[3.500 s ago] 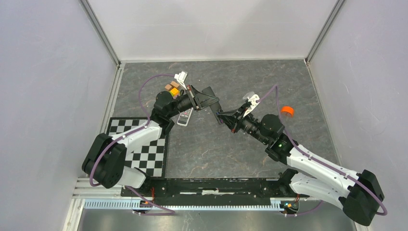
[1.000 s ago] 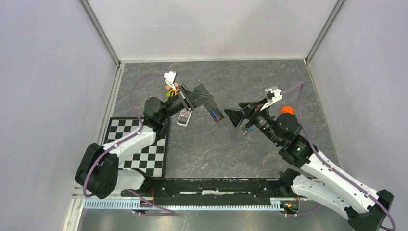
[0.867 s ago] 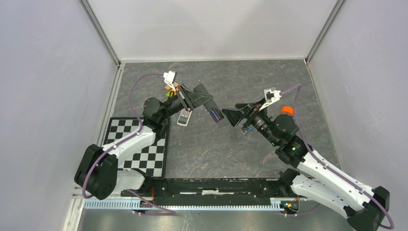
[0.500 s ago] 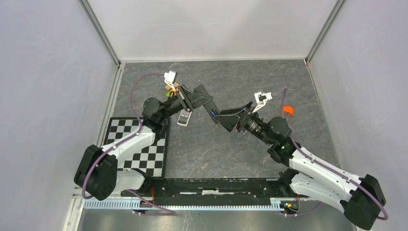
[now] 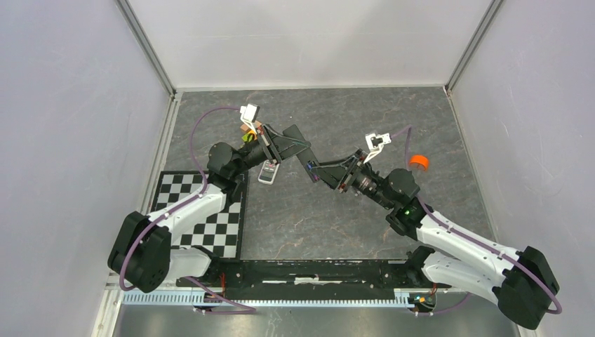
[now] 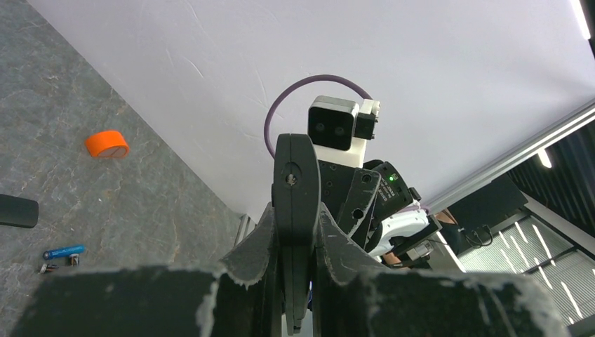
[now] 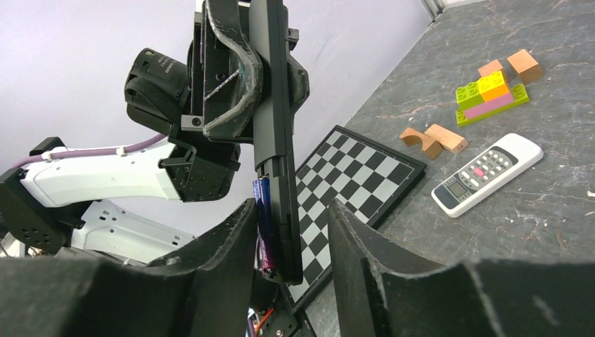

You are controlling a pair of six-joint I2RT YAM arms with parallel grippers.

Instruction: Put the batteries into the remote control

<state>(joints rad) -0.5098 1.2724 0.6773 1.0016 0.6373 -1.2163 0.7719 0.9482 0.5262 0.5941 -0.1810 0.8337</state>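
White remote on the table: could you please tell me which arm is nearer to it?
Left. The left claw hangs just past the white remote, gripping a black bar. The right claw flanks that bar's end, farther to the right.

Remote control (image 5: 269,173) on table (image 5: 316,225) beside checkerboard (image 5: 210,225); blocks (image 7: 491,95) behind; cap (image 5: 419,161) far right.

Remote (image 7: 487,173) face-up, blue battery (image 6: 64,250) loose (purple battery (image 7: 264,235) in held black bar)
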